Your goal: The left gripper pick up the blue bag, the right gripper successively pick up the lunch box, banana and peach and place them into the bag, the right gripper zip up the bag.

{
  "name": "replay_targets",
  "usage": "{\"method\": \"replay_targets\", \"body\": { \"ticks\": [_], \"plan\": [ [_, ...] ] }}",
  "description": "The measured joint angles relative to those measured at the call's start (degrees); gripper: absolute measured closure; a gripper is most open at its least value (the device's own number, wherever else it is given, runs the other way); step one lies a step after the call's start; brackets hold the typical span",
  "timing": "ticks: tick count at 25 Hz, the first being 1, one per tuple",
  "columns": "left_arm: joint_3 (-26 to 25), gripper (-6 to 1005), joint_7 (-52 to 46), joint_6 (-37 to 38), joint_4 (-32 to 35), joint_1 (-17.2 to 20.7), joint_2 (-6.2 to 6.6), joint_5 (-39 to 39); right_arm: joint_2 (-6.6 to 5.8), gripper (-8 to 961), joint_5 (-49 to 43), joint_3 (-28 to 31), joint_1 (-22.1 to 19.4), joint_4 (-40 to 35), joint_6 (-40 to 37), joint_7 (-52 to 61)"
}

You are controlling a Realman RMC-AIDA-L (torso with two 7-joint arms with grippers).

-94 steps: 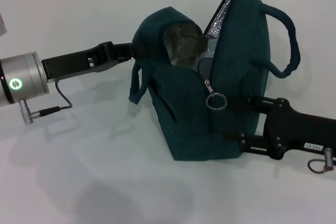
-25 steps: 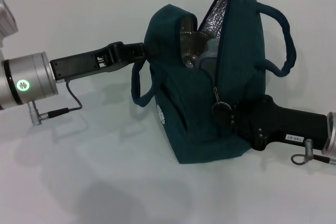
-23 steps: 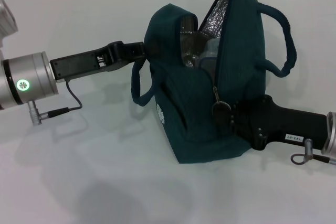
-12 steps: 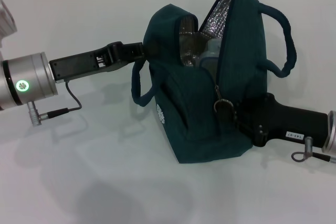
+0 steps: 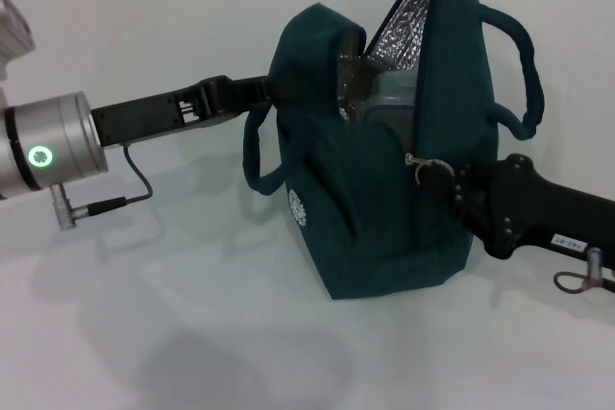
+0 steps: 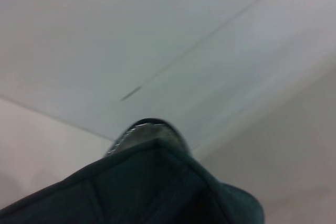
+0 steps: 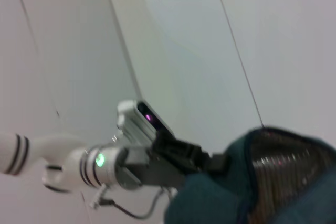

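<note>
The blue bag (image 5: 365, 208) stands on the white table, its mouth gaping and its silver foil lining (image 5: 399, 31) showing. My left gripper (image 5: 261, 91) reaches in from the left and is shut on the bag's upper left edge. My right gripper (image 5: 444, 178) is against the bag's right side, shut on the ring zipper pull (image 5: 419, 164), about halfway up the zip. Inside the opening I see the lunch box's pale bluish rim (image 5: 394, 88). The banana and peach are hidden. The left wrist view shows bag fabric (image 6: 157, 187) only along the bottom. The right wrist view shows the bag (image 7: 252, 192) and my left arm (image 7: 142, 158).
A loop handle (image 5: 524, 74) sticks out on the bag's far right, and another (image 5: 255, 156) hangs on its left below my left gripper. A grey cable (image 5: 106, 201) dangles under the left wrist. The white table (image 5: 173, 333) lies in front.
My right gripper has pulled the zipper pull upward along the bag's side, and its arm has drawn back to the right. The bag and left gripper have hardly moved.
</note>
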Motion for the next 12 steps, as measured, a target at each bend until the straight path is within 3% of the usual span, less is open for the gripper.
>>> {"method": "replay_targets", "body": {
  "ticks": [9,12],
  "plan": [
    [-0.1,788,9.7,4.1,-0.1,0.5,-0.19,-5.4,-0.27,946,0.5,0.0,0.1,-1.8,-3.3,-0.9],
    [-0.1,724,11.3,3.4,-0.2,0.9,-0.37,-5.5,-0.30,946,0.5,0.4,0.2,-2.5,-3.0,-0.9]
  ]
}}
